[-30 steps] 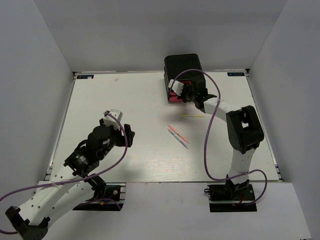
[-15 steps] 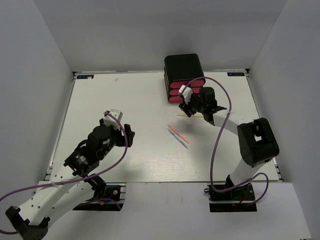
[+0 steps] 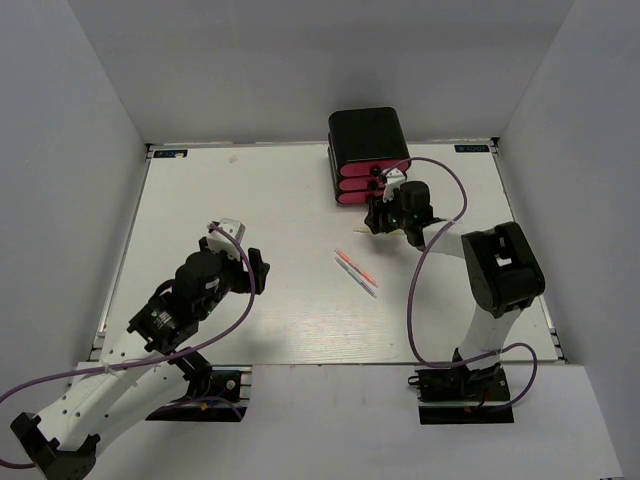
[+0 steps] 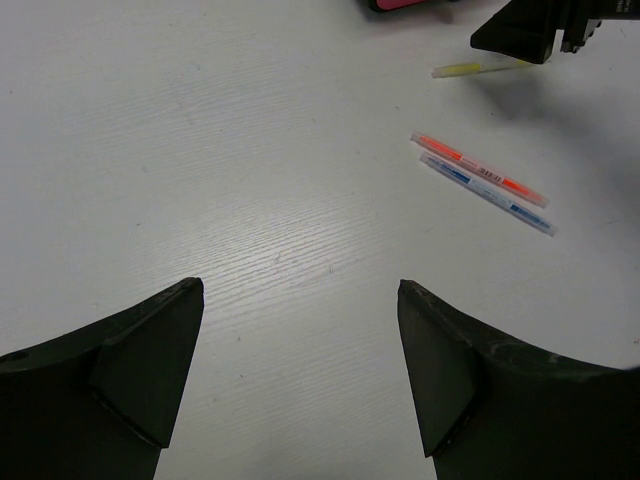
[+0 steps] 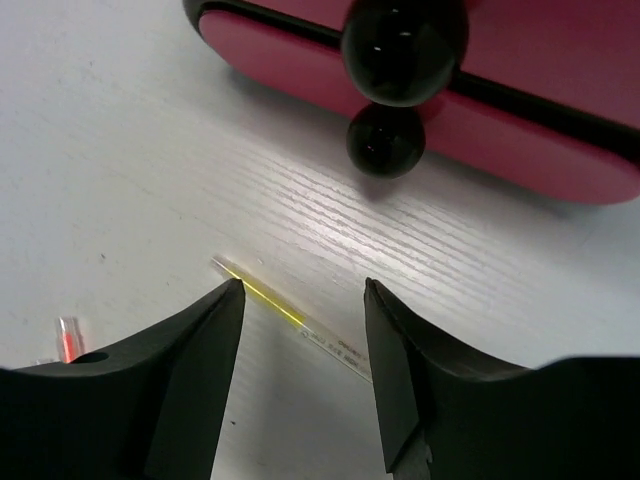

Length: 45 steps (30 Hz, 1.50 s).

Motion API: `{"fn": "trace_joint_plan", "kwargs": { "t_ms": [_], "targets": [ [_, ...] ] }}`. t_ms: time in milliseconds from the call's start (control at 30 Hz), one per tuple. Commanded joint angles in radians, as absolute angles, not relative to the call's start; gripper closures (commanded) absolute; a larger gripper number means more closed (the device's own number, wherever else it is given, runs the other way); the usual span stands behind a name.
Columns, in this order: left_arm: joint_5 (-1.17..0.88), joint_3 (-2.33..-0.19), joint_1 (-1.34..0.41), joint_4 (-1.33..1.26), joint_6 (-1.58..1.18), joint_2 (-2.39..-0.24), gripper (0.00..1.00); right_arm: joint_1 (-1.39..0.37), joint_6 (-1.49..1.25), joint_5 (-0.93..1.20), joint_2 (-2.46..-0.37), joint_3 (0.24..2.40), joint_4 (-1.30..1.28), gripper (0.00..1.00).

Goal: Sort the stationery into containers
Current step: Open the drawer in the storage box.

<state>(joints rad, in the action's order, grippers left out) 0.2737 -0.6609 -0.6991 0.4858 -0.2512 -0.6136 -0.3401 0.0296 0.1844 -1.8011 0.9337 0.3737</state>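
Observation:
The containers (image 3: 366, 135) are a black box with pink-red drawers (image 3: 352, 186) at the back of the table. In the right wrist view a drawer front (image 5: 290, 48) and two black knobs (image 5: 404, 42) fill the top. My right gripper (image 3: 380, 222) (image 5: 302, 290) is open just in front of them, low over the thin yellow stick (image 5: 272, 298) (image 4: 468, 69), which runs slantwise between its fingers. An orange pen (image 3: 351, 263) (image 4: 480, 170) and a blue pen (image 3: 364, 279) (image 4: 488, 194) lie side by side at mid-table. My left gripper (image 3: 256, 270) (image 4: 300, 290) is open and holds nothing.
White walls enclose the table on three sides. The right arm's purple cable (image 3: 420, 270) loops above the table's right part. The right gripper's black body (image 4: 530, 25) shows at the top of the left wrist view.
My right gripper has come away from the drawer fronts, opened, and come down over the yellow stick. The left arm has not moved.

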Motion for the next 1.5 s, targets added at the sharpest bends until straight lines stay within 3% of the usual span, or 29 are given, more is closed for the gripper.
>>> {"fn": "trace_joint_plan", "kwargs": {
  "t_ms": [0, 400, 867, 1200, 1467],
  "targets": [
    [0.27, -0.663, -0.695, 0.476, -0.242, -0.604, 0.12, -0.339, -0.148, 0.138, -1.833, 0.996, 0.449, 0.42],
    [0.261, -0.663, -0.695, 0.476, -0.242, -0.623, 0.12, -0.341, -0.342, -0.038, -1.893, 0.997, 0.652, 0.4],
    [0.261, -0.663, -0.695, 0.476, -0.233, -0.641, 0.12, -0.333, -0.402, -0.057, -1.991, 1.037, 0.732, 0.41],
    [0.252, -0.663, -0.695, 0.476, -0.233, -0.65, 0.12, -0.304, -0.413, -0.011, -2.011, 1.025, 0.77, 0.71],
    [0.252, -0.663, -0.695, 0.476, -0.233, -0.641, 0.12, -0.282, -0.428, 0.083, -1.857, 0.845, 0.781, 0.72]
  ]
}}
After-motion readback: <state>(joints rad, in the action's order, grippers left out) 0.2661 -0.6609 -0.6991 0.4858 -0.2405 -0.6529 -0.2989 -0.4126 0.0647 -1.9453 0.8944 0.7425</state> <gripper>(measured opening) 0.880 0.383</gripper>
